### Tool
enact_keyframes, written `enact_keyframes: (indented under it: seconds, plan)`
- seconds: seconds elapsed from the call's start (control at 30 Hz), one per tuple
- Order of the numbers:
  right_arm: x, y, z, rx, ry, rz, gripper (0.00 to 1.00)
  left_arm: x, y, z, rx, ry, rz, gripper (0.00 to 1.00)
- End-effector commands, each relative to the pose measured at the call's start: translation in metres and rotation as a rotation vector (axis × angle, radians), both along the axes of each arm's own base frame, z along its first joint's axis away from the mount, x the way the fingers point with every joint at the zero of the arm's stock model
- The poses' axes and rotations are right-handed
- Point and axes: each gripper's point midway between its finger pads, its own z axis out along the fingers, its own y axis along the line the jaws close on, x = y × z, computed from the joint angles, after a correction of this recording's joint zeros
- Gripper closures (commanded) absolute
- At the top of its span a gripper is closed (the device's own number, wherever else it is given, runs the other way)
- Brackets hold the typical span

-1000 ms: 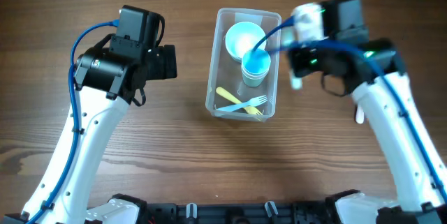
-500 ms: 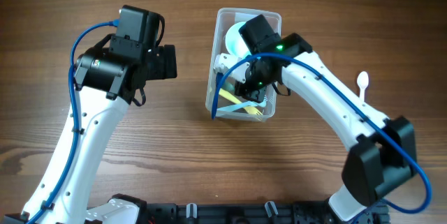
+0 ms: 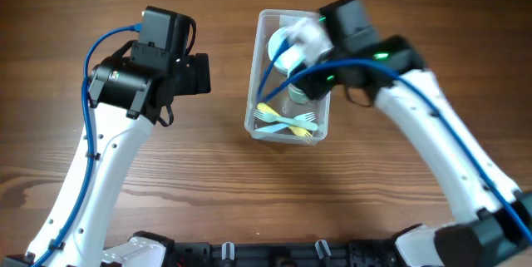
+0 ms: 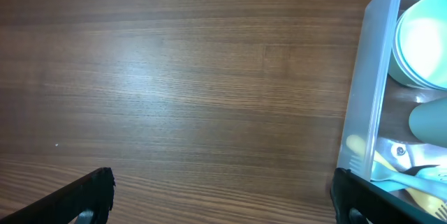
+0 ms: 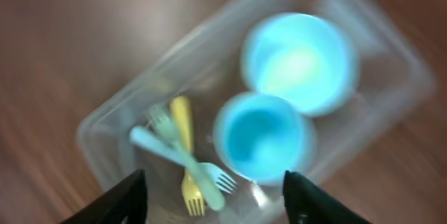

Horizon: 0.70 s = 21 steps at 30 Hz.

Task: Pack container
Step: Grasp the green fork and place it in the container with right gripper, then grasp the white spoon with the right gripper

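The container is a clear tub standing mid-table. In it are a pale blue bowl, a blue cup, a yellow fork and pale blue forks lying crossed. My right gripper hovers open over the tub, nothing between its fingers; this view is blurred. The right arm covers the tub's far right corner from overhead. To the tub's left, my left gripper hangs wide open and empty over bare wood, with the container wall at its right.
The left arm stands left of the tub. Wood tabletop surrounds the tub on all sides. The arm bases line the near edge.
The right gripper was shut half a second ago; it has opened. A pale fork now lies with the others. The left arm is still.
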Motion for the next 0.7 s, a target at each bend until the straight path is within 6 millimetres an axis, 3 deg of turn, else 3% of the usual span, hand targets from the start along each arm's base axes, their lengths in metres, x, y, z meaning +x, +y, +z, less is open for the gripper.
enact_keyframes:
  seconds: [0.0, 0.03, 0.1, 0.13, 0.23, 0.47, 0.67]
  plan:
    - [0.024, -0.091, 0.003, 0.13, 0.124, -0.525, 0.32, 0.001, 0.002, -0.002, -0.01, 0.005, 0.022, 0.0]
    - [0.028, -0.126, -0.003, 0.138, 0.146, -0.634, 0.32, 0.001, 0.002, -0.002, -0.01, 0.005, 0.022, 0.0]
    - [0.029, -0.173, -0.016, 0.144, 0.173, -0.771, 0.32, 0.001, 0.002, -0.002, -0.01, 0.005, 0.022, 0.0]
    - [0.026, -0.209, -0.033, 0.138, 0.205, -0.869, 0.31, 0.001, 0.002, -0.002, -0.01, 0.005, 0.022, 0.0]
    - [0.008, -0.26, -0.072, 0.125, 0.311, -1.014, 0.31, 0.001, 0.002, -0.002, -0.01, 0.005, 0.022, 0.0]
    - [-0.029, -0.308, -0.155, 0.002, 0.486, -1.17, 0.34, 0.001, 0.002, -0.002, -0.01, 0.005, 0.022, 0.0]
    - [-0.033, -0.319, -0.188, -0.071, 0.521, -1.191, 0.34, 0.001, 0.002, -0.002, -0.01, 0.005, 0.022, 0.0]
